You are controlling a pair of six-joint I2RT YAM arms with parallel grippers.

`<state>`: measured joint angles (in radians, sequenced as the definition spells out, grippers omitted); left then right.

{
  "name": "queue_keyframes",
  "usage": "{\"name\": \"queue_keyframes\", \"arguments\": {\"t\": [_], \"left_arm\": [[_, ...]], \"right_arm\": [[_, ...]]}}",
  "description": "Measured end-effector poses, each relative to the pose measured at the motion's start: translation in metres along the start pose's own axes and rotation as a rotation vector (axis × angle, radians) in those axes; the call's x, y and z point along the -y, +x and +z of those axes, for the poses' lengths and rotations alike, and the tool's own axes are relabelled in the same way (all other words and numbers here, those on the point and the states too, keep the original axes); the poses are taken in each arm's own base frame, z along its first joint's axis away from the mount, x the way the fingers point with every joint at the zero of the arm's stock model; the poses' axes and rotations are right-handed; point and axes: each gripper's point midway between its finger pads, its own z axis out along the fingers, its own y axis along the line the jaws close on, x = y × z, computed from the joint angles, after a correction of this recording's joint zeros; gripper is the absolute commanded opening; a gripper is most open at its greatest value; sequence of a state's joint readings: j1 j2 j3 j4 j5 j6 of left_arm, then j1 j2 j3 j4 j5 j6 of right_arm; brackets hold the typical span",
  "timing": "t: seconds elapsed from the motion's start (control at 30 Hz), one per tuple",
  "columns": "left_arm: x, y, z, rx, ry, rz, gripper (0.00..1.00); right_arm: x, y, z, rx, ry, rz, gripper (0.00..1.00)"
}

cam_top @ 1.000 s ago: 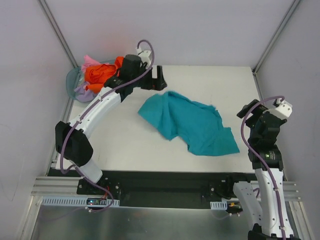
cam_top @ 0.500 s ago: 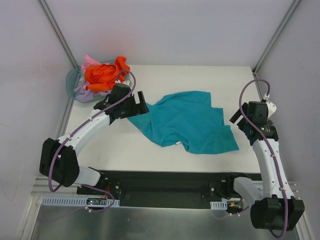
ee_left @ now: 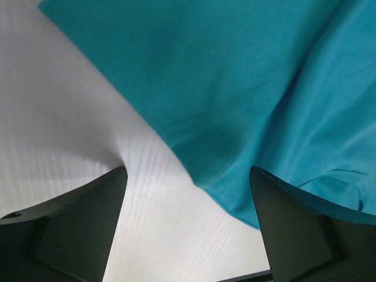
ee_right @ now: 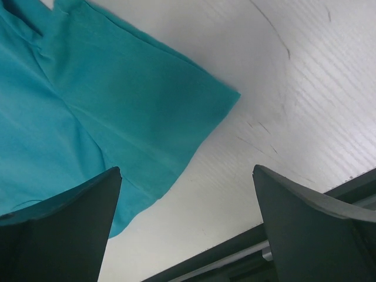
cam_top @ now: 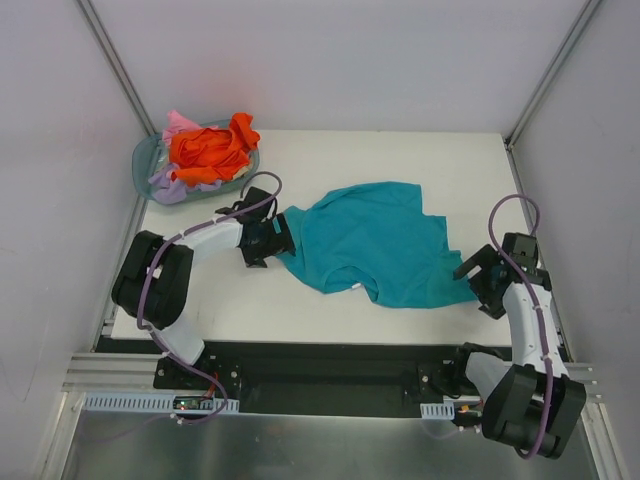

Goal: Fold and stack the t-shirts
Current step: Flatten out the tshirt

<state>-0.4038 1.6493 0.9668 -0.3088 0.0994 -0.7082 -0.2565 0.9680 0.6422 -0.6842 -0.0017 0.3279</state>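
A teal t-shirt (cam_top: 375, 240) lies crumpled and partly spread in the middle of the white table (cam_top: 220, 300). My left gripper (cam_top: 280, 240) sits low at the shirt's left corner, jaws open; the teal cloth (ee_left: 235, 88) edge runs between its fingers without being pinched. My right gripper (cam_top: 478, 278) is low at the shirt's lower right corner, open, with the teal hem (ee_right: 117, 117) just ahead of its fingers. Orange (cam_top: 205, 148), pink (cam_top: 178, 122) and lavender (cam_top: 165, 185) shirts are piled in the basket at the back left.
The round translucent grey-blue basket (cam_top: 143, 157) stands at the table's back left corner. The table's dark front edge (ee_right: 235, 252) lies close under my right gripper. Grey walls enclose the table on three sides.
Both arms came down and in toward the teal shirt: the left gripper moved from near the basket to the shirt's left corner, the right one to its lower right corner. The shirt has spread wider.
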Motion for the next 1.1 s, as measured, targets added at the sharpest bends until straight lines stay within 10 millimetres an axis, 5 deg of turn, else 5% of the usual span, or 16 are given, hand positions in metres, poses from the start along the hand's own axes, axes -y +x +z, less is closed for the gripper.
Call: {"name": "queue_keyframes", "arguments": {"t": [0.1, 0.37, 0.57, 0.63, 0.83, 0.97, 1.1], "left_arm": [[0.007, -0.005, 0.005, -0.008, 0.008, -0.018, 0.7], [0.02, -0.016, 0.025, -0.025, 0.017, -0.065, 0.0], [0.018, -0.02, 0.027, -0.004, 0.0, -0.061, 0.0], [0.017, -0.022, 0.027, 0.007, -0.006, -0.059, 0.0], [0.017, -0.028, 0.022, 0.035, -0.008, -0.047, 0.0], [0.026, -0.036, 0.012, 0.065, 0.02, -0.025, 0.0], [0.042, -0.051, -0.02, 0.14, 0.083, 0.01, 0.0]], "right_arm": [[0.004, 0.011, 0.006, -0.045, 0.001, 0.017, 0.99], [-0.003, 0.025, 0.03, -0.138, -0.035, 0.057, 0.85], [-0.016, 0.025, 0.044, -0.192, -0.07, 0.094, 0.76], [-0.022, 0.022, 0.048, -0.221, -0.075, 0.099, 0.65], [-0.05, 0.016, 0.065, -0.257, -0.124, 0.072, 0.02], [-0.076, 0.009, 0.073, -0.233, -0.192, 0.033, 0.01], [-0.104, -0.016, 0.055, -0.148, -0.286, -0.003, 0.01]]}}
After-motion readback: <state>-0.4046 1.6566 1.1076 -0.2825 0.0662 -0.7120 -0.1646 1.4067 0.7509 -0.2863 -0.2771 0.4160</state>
